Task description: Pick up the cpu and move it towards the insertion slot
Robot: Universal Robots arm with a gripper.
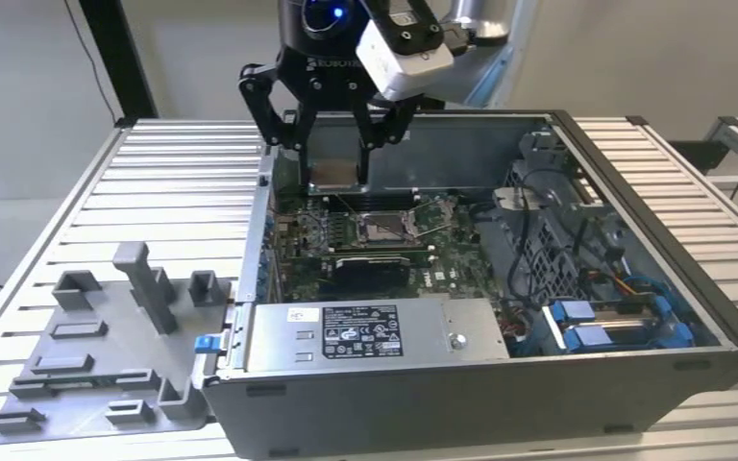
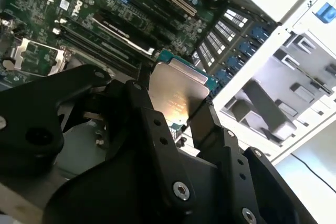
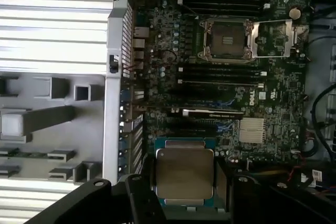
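Observation:
My gripper (image 1: 335, 171) hangs over the far edge of the open computer case, shut on the cpu (image 1: 334, 171), a small flat square chip. Both wrist views show its silvery metal face held between the black fingers (image 2: 210, 129), cpu (image 2: 176, 95) and cpu (image 3: 185, 172). The insertion slot (image 1: 383, 228) is a silver-framed square socket with a brownish centre on the green board, lying a little below and toward the exterior view's right of the chip. The same insertion slot (image 3: 229, 39) shows with its frame open, and part of it appears as insertion slot (image 2: 31, 56).
The computer case (image 1: 382, 355) stands open on a slatted metal table (image 1: 177, 173). A grey plastic tray (image 1: 100, 355) with upright blocks lies at the exterior view's left of the case. Cables and blue drive bays (image 1: 613, 322) fill the case's right side.

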